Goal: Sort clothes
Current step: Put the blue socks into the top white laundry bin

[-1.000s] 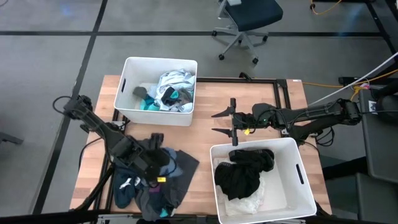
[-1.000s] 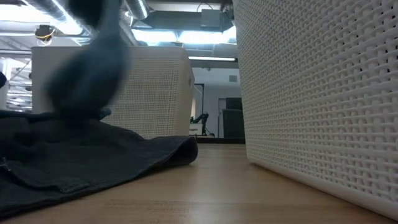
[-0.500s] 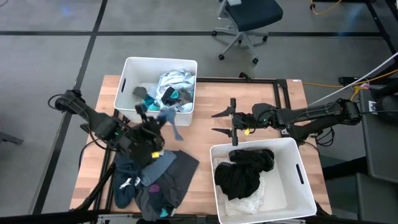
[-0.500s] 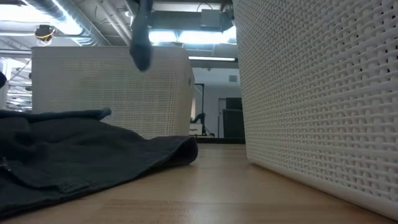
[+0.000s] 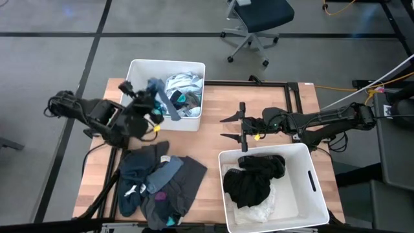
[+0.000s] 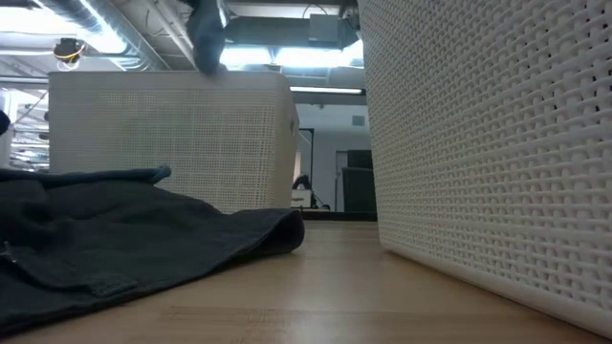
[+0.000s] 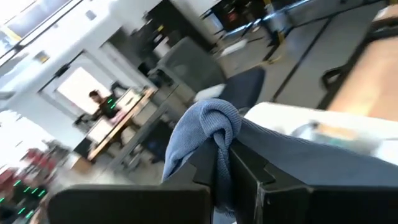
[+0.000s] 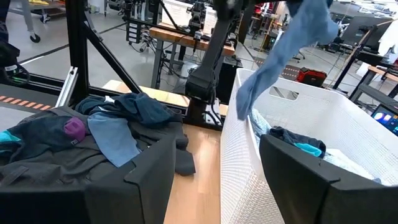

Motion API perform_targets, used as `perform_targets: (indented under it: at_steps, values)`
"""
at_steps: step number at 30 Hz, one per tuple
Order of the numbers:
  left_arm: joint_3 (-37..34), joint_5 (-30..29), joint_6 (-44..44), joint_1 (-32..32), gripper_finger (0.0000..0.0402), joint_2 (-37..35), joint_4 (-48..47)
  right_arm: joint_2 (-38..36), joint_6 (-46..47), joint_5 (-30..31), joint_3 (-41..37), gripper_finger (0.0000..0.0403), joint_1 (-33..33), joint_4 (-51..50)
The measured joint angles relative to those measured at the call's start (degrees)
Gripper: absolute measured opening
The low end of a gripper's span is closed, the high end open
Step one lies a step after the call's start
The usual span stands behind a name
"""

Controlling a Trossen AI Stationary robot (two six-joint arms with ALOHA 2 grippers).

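Left tool point(image 5: 154, 98) carried blue sock point(image 5: 169, 103) over bin point(image 5: 134, 66), dangling lengthwise.

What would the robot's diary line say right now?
left gripper: shut on blue sock, over far bin | right gripper: open, waiting | pile: on table

A wooden desk point(image 5: 213, 139) carries two white bins: one bin point(image 5: 132, 90) at its far left, another bin point(image 5: 310, 178) at its near right. An office chair point(image 5: 255, 22) stands on the grey floor point(image 5: 52, 58) beyond.
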Motion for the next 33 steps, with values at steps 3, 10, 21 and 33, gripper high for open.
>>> perform_targets:
  at_steps: [3,10,21,33]
  values:
    - [-0.02,0.02,-0.50,4.10,0.0022,-1.13,-2.21,0.00,-0.02,0.02,0.00,0.0233,0.00,0.00]
    - [-0.02,0.16,-3.89,13.03,0.0024,-2.02,-5.75,0.00,-0.78,0.09,0.00,0.0233,0.00,0.00]
    - [-3.44,0.64,-5.78,20.87,0.0024,-1.77,-6.42,0.00,-1.33,0.17,0.00,0.0233,-0.01,0.00]
    - [-7.62,13.49,-6.28,27.20,0.0082,-1.73,-6.46,0.00,-1.33,0.18,0.00,0.0233,-0.02,0.00]
